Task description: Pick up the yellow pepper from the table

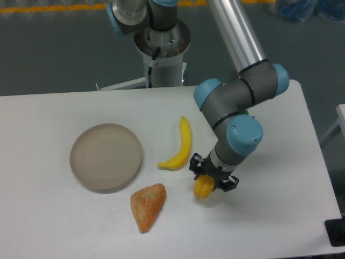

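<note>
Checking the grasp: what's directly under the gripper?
The yellow pepper sits between the fingers of the gripper, only its lower yellow part showing. Its top and stem are covered by the gripper. Whether it touches the table cannot be told.

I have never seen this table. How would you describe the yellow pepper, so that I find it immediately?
Look at the white table and follow the robot arm down to its gripper, right of the centre. The yellow pepper is the small, lumpy yellow-orange thing between the gripper's fingers. It is short and rounded, unlike the long curved banana to its left and the orange wedge-shaped piece lower left.
</note>
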